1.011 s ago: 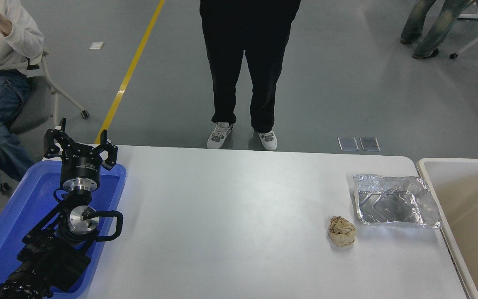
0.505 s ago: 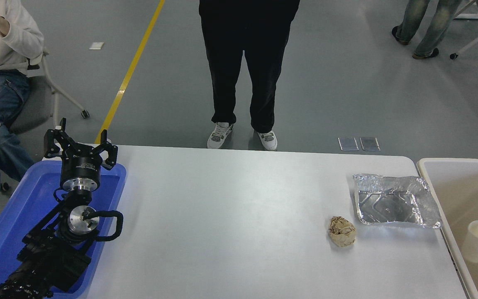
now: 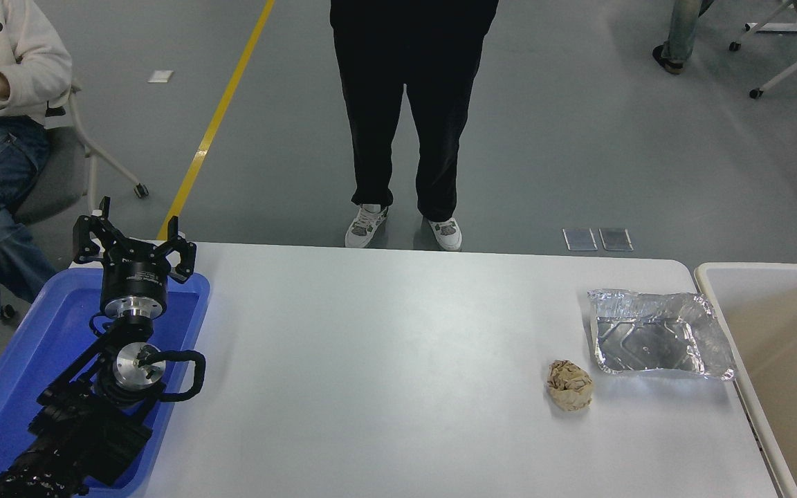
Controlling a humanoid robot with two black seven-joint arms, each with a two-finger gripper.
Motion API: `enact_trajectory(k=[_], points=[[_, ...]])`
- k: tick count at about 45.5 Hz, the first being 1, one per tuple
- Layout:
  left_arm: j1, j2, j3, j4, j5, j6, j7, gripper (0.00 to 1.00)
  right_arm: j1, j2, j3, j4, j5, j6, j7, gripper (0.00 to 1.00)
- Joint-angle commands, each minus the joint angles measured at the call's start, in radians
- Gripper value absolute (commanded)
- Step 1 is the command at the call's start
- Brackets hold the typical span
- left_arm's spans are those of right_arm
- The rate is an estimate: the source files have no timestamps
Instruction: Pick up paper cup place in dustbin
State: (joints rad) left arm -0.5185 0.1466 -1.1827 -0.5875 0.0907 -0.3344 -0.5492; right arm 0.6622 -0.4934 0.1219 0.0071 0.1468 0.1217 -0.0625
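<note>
So the only jaws you can really see belong to the left gripper (image 3: 134,243), parked at the lower left of the frame over the far end of the blue tray (image 3: 4,387), spread wide with nothing between them. The right gripper is barely there, just a dark sliver at the right edge of the frame above the dustbin (image 3: 772,325), so I can't tell if it's open or closed.

The paper cup isn't visible anywhere. Not on the white table (image 3: 398,360), not in the part of the dustbin that shows at the right edge. My guess is the drop is the step in hand or already done, and the cup is either inside the bin out of sight or beyond the frame. Which way it points or how its long axis lies, no idea.

If the cup is in, the next move is just pulling the arm clear.

Also on the table: 1 crumpled brown paper ball (image 3: 570,385) and 1 foil tray (image 3: 658,333) toward the lower right, untouched.
</note>
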Motion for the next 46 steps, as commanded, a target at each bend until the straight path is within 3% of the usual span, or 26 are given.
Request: enact_trajectory(k=[1,8,15,29,46], points=[[0.0,0.001,0.0,0.0,0.001,0.0,0.0,0.99,0.114,-0.057,-0.062,0.002,-0.049,0.067,-0.002,1.0],[0.0,0.001,0.0,0.0,0.0,0.0,0.0,0.99,0.192,-0.12,-0.126,0.04,-0.056,0.098,-0.002,1.0],[0.0,0.001,0.0,0.0,0.0,0.0,0.0,0.99,0.264,-0.249,-0.143,0.244,-0.072,0.09,-0.002,1.0],[0.0,0.001,0.0,0.0,0.001,0.0,0.0,0.99,0.411,-0.502,-0.139,0.772,-0.277,-0.025,0.0,1.0],[0.0,0.001,0.0,0.0,0.001,0.0,0.0,0.99,0.501,-0.59,-0.145,1.113,-0.325,-0.129,-0.003,1.0]])
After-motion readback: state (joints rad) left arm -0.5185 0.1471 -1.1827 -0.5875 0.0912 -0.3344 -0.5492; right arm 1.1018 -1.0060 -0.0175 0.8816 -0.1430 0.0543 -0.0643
